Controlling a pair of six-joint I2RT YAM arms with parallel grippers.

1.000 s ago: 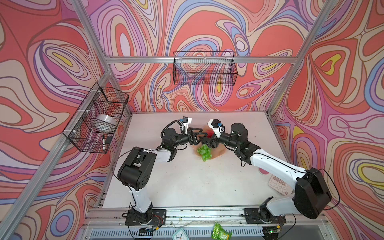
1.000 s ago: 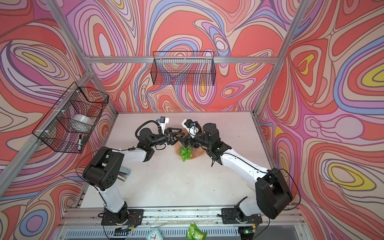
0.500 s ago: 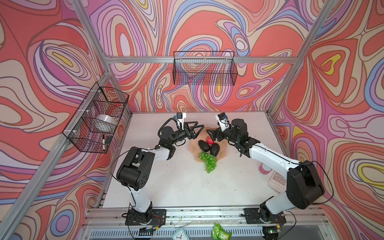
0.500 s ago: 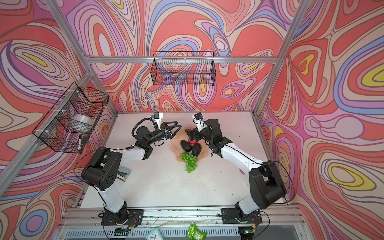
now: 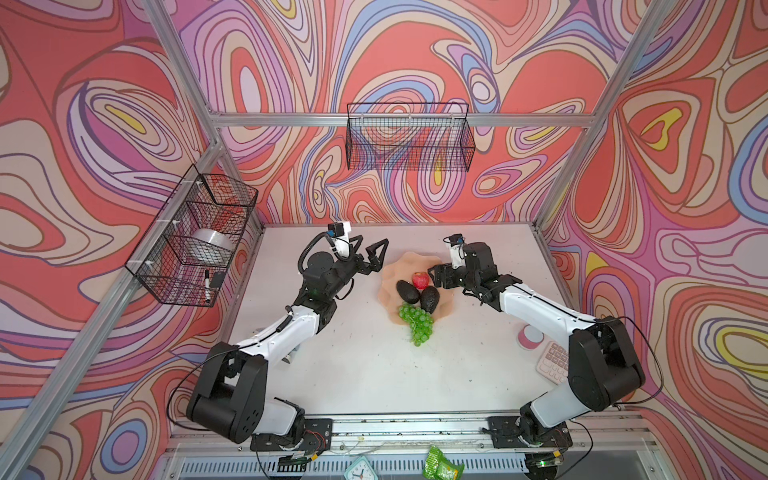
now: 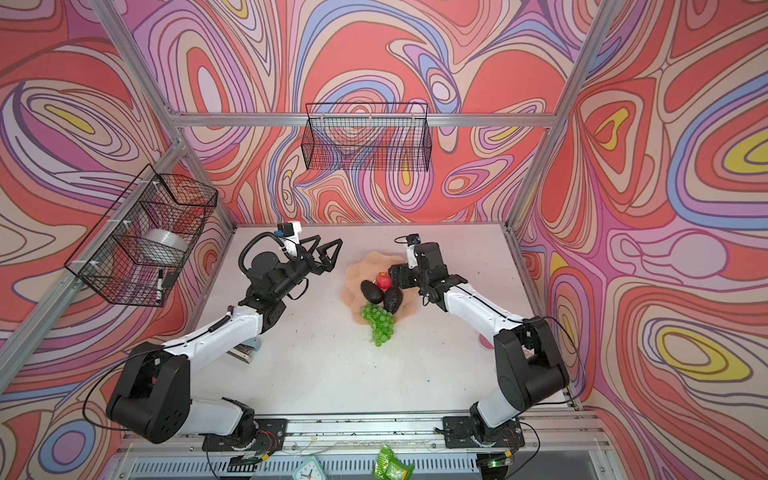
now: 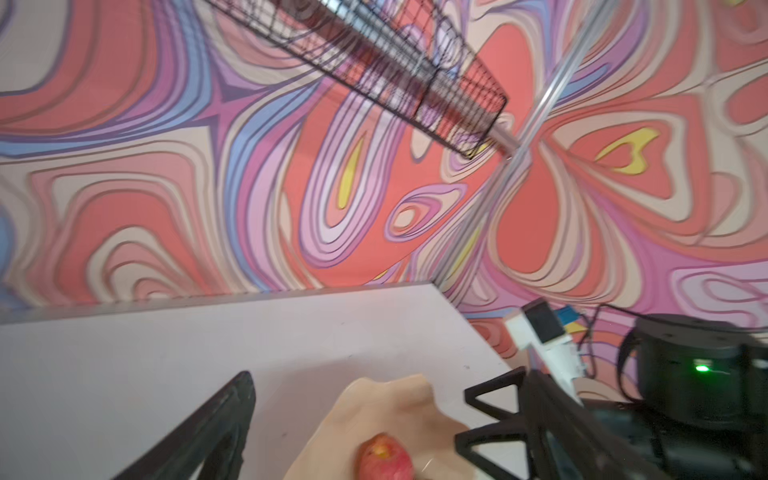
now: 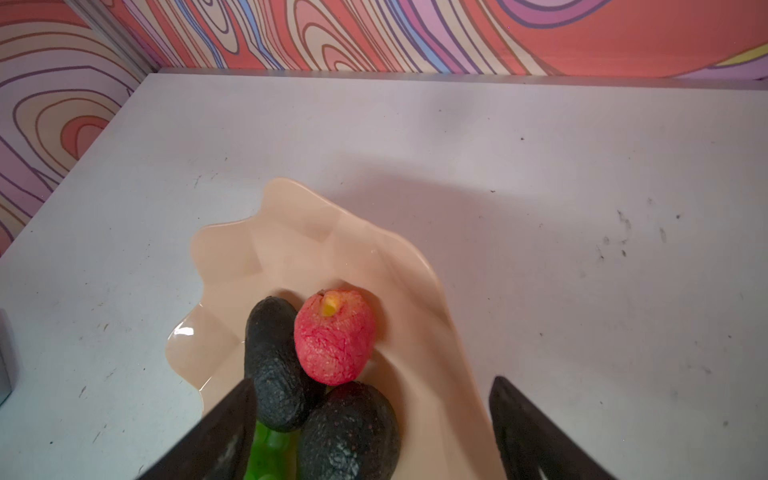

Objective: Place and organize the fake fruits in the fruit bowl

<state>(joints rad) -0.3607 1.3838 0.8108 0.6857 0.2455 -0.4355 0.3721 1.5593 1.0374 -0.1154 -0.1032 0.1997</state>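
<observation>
Hands drawn back, both released: left hand [image 5: 374, 241] beside fruit bowl [image 5: 394, 269], right hand [image 5: 433, 277] near red fruit [image 5: 420, 280].

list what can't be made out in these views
- Grapes: right wrist view, mostly hidden behind the avocados and cut off by the bottom edge.
- Red fruit: left wrist view, blurred, cut off by the bottom edge.
- Grey object: a top view, mostly under the left arm; cannot tell what it is.
- Calculator: a top view, partly behind the right arm.
</observation>
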